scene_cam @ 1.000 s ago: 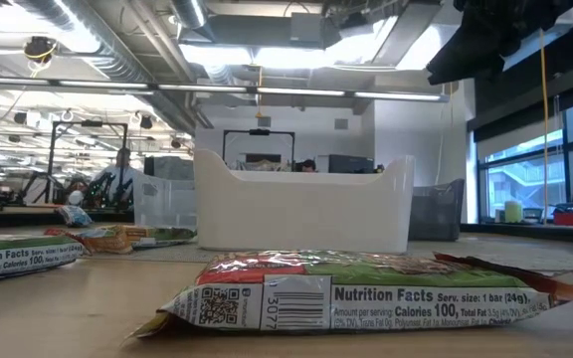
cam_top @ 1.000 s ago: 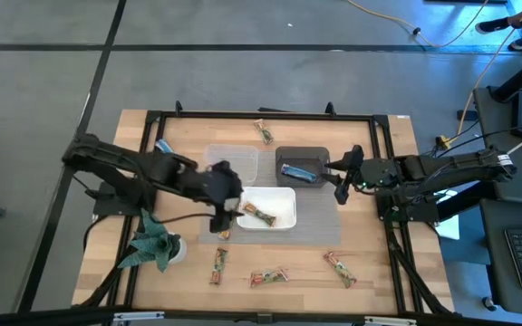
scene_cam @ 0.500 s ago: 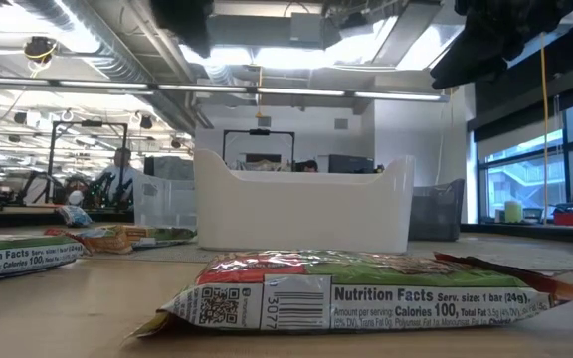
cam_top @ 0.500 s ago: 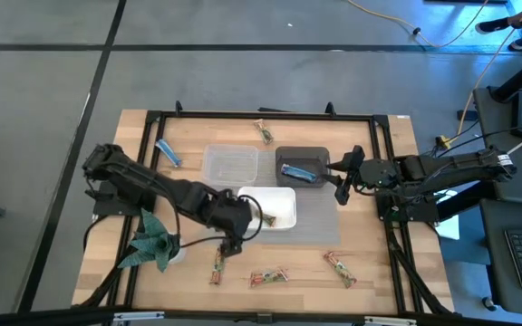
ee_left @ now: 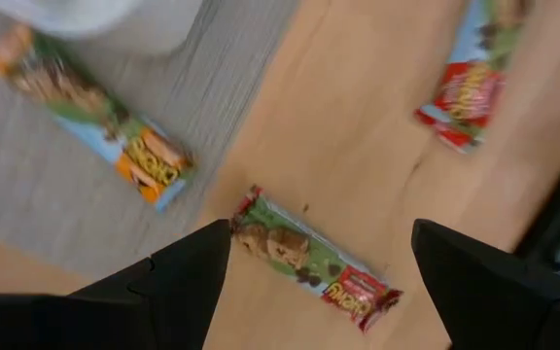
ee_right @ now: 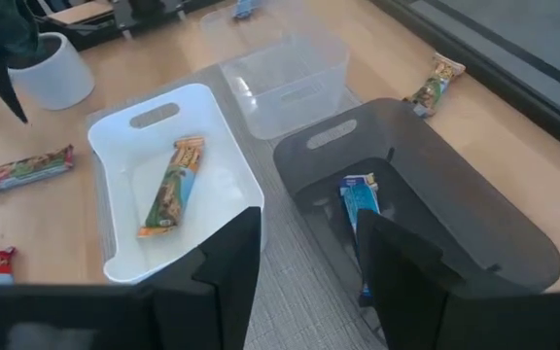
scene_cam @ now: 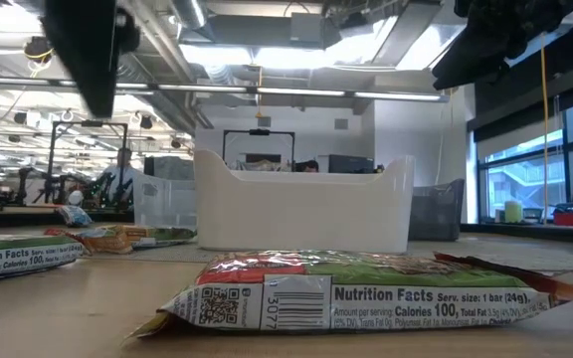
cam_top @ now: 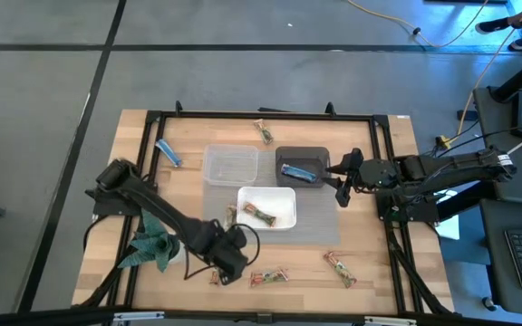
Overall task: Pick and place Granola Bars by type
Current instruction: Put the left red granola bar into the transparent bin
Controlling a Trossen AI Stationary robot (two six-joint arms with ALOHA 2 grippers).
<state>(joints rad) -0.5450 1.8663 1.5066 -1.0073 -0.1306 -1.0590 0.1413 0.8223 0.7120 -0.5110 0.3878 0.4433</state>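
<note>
Overhead, the left gripper [cam_top: 227,263] hangs wide open above a tan granola bar [ee_left: 311,264] on the wooden table [cam_top: 370,263], beside the grey mat [cam_top: 315,217], while the right gripper [cam_top: 341,178], part-open and empty, waits by the dark tub [cam_top: 303,156].

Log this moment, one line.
left gripper: open over green-red bar | right gripper: waits beside dark tub | white tub: one bar

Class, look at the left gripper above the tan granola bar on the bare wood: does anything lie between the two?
Nothing visible. The open left gripper hovers over the tan granola bar, which lies alone on the wood; the neighbouring bars lie apart from it.
</note>
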